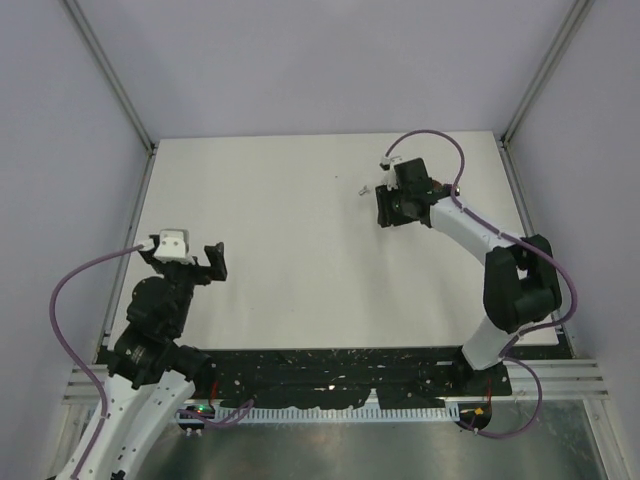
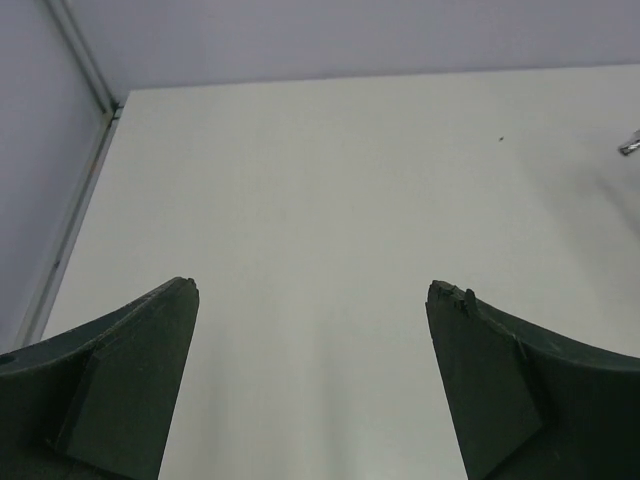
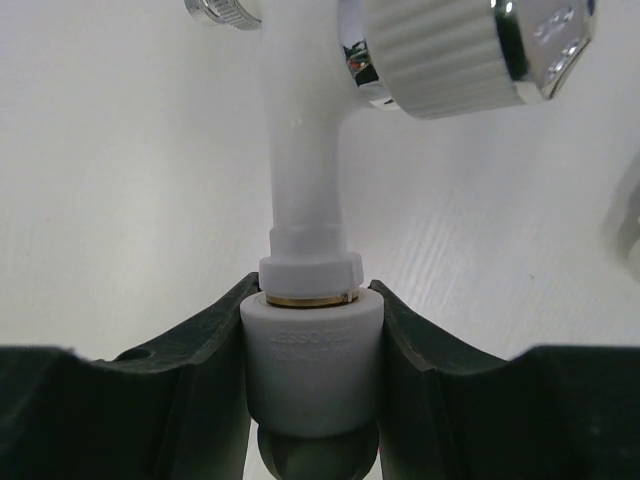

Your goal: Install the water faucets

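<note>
The white faucet (image 3: 300, 150), with its silvery ribbed knob (image 3: 470, 50), stands screwed into a white pipe fitting (image 3: 312, 360); a brass ring shows at the joint. My right gripper (image 3: 312, 290) is shut on that fitting, one finger on each side. In the top view the right gripper (image 1: 385, 208) is at the far right of the table, with the faucet's tip (image 1: 366, 188) poking out to its left. My left gripper (image 1: 215, 262) is open and empty at the near left, its fingers (image 2: 150, 360) wide apart over bare table. The dark red faucet is partly in view, just right of my right gripper in the top view.
The white table (image 1: 300, 260) is bounded by aluminium frame rails on the left (image 1: 130, 250) and right (image 1: 520, 200) and by grey walls. A small silvery end (image 2: 630, 145) shows at the right edge of the left wrist view.
</note>
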### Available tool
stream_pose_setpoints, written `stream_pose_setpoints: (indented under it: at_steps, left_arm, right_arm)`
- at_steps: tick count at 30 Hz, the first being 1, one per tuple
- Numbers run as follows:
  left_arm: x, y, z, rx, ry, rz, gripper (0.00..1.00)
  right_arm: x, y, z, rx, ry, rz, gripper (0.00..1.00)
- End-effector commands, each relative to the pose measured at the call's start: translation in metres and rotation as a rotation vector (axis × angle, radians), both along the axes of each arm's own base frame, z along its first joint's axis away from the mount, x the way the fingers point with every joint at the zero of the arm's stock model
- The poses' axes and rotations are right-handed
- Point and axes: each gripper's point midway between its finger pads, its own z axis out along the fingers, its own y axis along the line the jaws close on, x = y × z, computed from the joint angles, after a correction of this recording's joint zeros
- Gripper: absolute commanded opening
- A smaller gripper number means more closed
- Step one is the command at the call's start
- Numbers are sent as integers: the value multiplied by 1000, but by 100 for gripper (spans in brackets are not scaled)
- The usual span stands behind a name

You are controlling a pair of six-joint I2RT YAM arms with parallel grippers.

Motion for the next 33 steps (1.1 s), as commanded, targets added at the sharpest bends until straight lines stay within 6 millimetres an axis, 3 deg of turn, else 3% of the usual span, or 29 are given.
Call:
stream_pose_setpoints:
  at_steps: [1,4,10,14,16,18,22,26,28,33]
  left_arm:
    - [2,41,-17,81,51,217,100]
    - [1,45,-17,91,48,242,100]
    - [-1,48,-16,106,28,245,100]
    - [-1,49,-15,103,23,250,99]
    - [-1,50,-15,102,22,253,100]
    - [-2,52,-15,96,17,264,100]
    - [-4,56,-12,78,3,288,100]
    - [-7,64,-11,68,-6,330,100]
    - [-10,66,-6,27,-21,342,100]
    - [-24,70,11,-60,-52,349,100]
  right_arm:
    - [41,-42,-19,119,63,-334,8]
    - [56,-56,-45,138,111,-428,8]
    - [82,-67,-65,190,137,-523,18]
    - [86,-75,-74,198,161,-572,39]
    - [85,-76,-71,194,153,-563,55]
    - [83,-78,-64,192,139,-560,61]
    - [80,-88,-36,173,57,-563,79]
    - [70,-100,10,174,-55,-583,90]
    - [60,-105,36,179,-116,-587,96]
    - [17,-128,127,219,-343,-623,96]
